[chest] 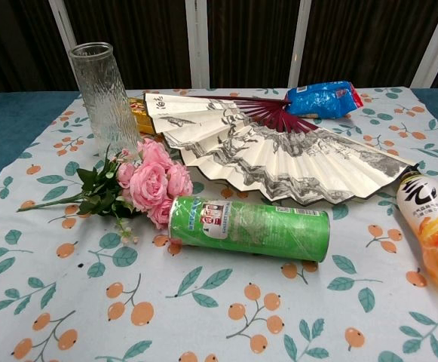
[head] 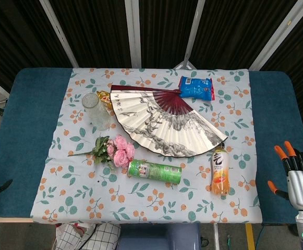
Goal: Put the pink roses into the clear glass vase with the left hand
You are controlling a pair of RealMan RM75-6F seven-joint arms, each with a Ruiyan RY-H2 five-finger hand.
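The bunch of pink roses lies flat on the floral cloth, blooms to the right and leafy stems to the left. The clear glass vase stands upright just behind the roses, empty. Only dark slivers of my left hand show at the left edge of the head view, a thumb and a finger well apart, holding nothing, far left of the roses. Off the cloth's right side, my right hand hovers with its orange-tipped fingers spread and nothing in it. The chest view shows neither hand.
A green snack can lies on its side touching the blooms. A spread paper fan covers the middle. An orange drink bottle lies at the right, a blue packet at the back, and a yellow item beside the vase.
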